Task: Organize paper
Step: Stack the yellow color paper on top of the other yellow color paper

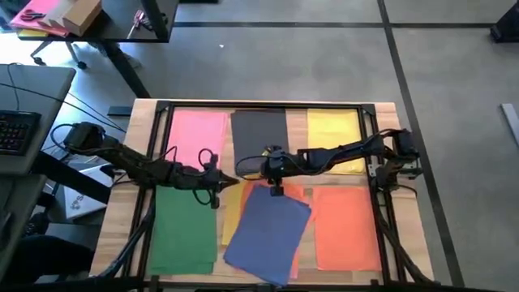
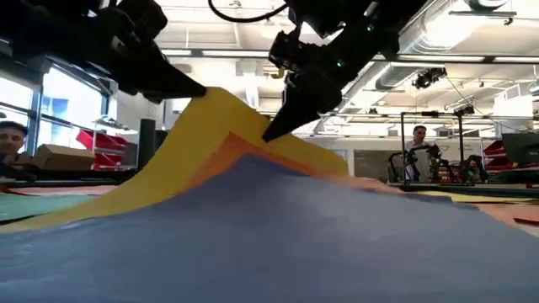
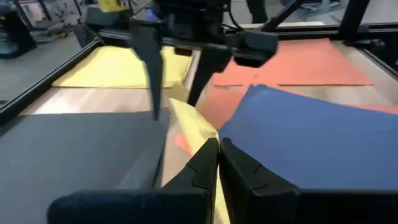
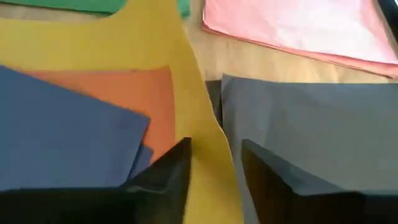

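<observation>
On the wooden table (image 1: 126, 203) coloured paper sheets lie in two rows. In the far row, a pink sheet (image 1: 197, 134) is on the left, a dark grey sheet (image 1: 258, 134) in the middle and a yellow sheet (image 1: 334, 134) on the right. In the near row, a green sheet (image 1: 182, 231) lies on the left and an orange sheet (image 1: 347, 227) on the right. Between them a blue sheet (image 1: 268, 231) rests at a slant on top of another yellow sheet (image 1: 233, 207) and another orange sheet (image 1: 293, 193).

The left gripper (image 1: 213, 191) reaches in from the left, just past the far right corner of the green sheet. Its fingers are clenched on the far edge of the middle yellow sheet, which the low view shows lifted into a ridge above the table (image 2: 210, 118). The right gripper (image 1: 274, 185) comes in from the right and points down at the far edge of the blue sheet. Its fingers stand apart, with the raised yellow edge running between them in the right wrist view (image 4: 205, 168), not pressed together on it.

Beyond the table two people (image 2: 418, 135) are in the room, along with a tan cardboard box (image 2: 63, 156) on the left
</observation>
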### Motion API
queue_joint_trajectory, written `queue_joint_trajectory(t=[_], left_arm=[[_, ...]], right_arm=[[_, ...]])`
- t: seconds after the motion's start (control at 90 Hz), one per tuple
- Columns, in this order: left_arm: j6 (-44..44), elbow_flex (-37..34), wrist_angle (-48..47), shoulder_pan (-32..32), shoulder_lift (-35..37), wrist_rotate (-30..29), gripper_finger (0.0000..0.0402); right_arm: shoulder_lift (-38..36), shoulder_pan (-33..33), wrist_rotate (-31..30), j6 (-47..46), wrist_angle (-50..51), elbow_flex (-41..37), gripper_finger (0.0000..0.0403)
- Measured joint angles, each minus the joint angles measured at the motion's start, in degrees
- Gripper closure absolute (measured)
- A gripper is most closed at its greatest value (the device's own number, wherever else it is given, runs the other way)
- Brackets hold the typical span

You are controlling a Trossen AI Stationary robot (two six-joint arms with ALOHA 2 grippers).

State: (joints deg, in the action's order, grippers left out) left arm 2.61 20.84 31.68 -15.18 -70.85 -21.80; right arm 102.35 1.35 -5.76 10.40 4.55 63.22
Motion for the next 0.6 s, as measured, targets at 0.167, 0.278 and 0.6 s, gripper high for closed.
queue_joint_trajectory(t=[0.167, 0.278, 0.6], left_arm=[[-1.5, 0.0, 0.6, 0.0, 1.3, -0.4, 0.0401], [-3.6, 0.0, 0.0, 0.0, 4.5, -4.0, 0.0399], [-15.2, 0.0, -1.4, 0.2, 17.2, -12.6, 0.0312]], right_arm=[[0.0, 0.0, -0.7, 1.5, 0.8, 1.6, 0.0396], [0.0, 0.1, -3.2, 3.7, 4.6, 5.5, 0.0401], [-0.1, 0.1, -18.2, 12.3, 23.5, 19.1, 0.0403]])
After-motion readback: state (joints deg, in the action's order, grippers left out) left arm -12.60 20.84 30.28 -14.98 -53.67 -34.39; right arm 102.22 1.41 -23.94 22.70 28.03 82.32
